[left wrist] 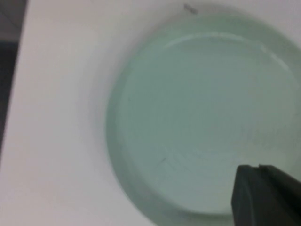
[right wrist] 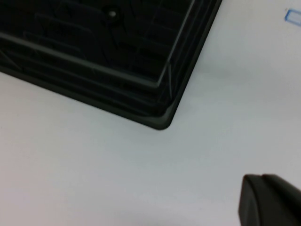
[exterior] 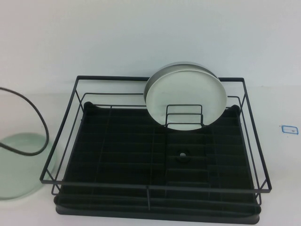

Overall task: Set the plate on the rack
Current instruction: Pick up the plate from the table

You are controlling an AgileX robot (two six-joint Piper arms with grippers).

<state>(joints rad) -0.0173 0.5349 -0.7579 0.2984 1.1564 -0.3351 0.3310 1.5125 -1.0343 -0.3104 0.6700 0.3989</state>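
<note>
The pale mint-green plate [exterior: 19, 165] lies flat on the white table, left of the rack and partly cut off by the high view's edge. It fills the left wrist view [left wrist: 202, 117]. My left gripper [left wrist: 257, 167] hovers above the plate's rim, fingers pressed together and empty. The black wire rack [exterior: 155, 187] with its ribbed tray base stands in the middle of the table. Its near right corner shows in the right wrist view [right wrist: 160, 120]. My right gripper [right wrist: 260, 177] is shut and empty above bare table, off that corner. Neither gripper shows in the high view.
Two whiter plates [exterior: 186, 96] stand upright against the rack's back dividers. A black cable [exterior: 37, 117] loops over the mint plate's far side. A small blue-edged label [exterior: 289, 129] lies on the table right of the rack, and it also shows in the right wrist view [right wrist: 294, 16].
</note>
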